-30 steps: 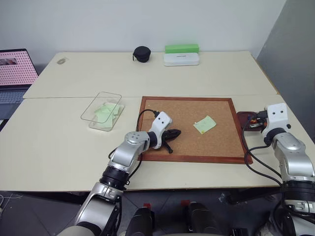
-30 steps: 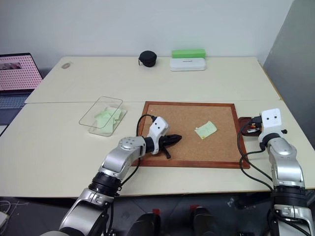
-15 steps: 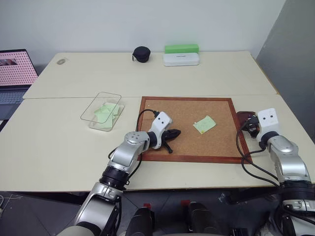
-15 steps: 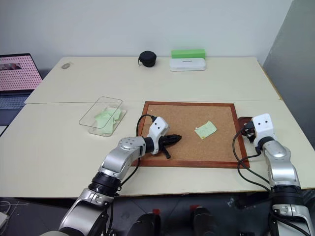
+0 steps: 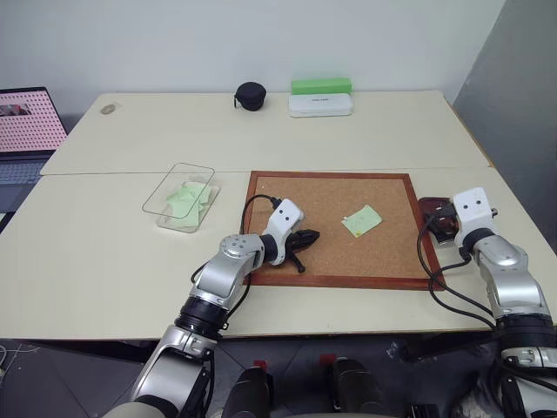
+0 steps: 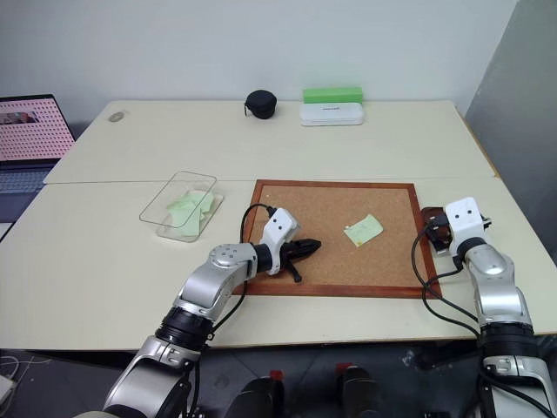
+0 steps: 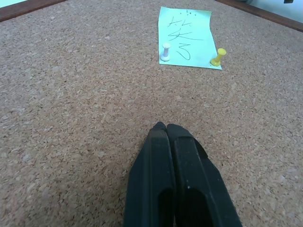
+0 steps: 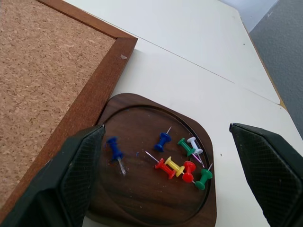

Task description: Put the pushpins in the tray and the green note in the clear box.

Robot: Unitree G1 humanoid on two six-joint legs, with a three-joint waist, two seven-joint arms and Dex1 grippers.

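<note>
Eight or so pushpins (image 8: 182, 163) lie in the tray (image 8: 142, 198); right gripper (image 8: 165, 179) spread wide above, left gripper (image 7: 166, 130) pressed together over the corkboard (image 7: 71, 94).

A big corkboard (image 5: 331, 228) lies on the table (image 5: 104, 261), with a black pouch (image 5: 251, 95), white case (image 5: 321, 104) and green box (image 5: 321, 85) far behind it, and a laptop (image 5: 26, 131) off its side.

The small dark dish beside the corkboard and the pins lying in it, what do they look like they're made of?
The small dark reddish-brown dish looks like wood with a smooth satin finish: streaky grain runs across it, though a printed wood pattern can't be ruled out. The coloured pushpins have glossy heads that look like moulded plastic, with thin shiny points, probably metal.
</note>
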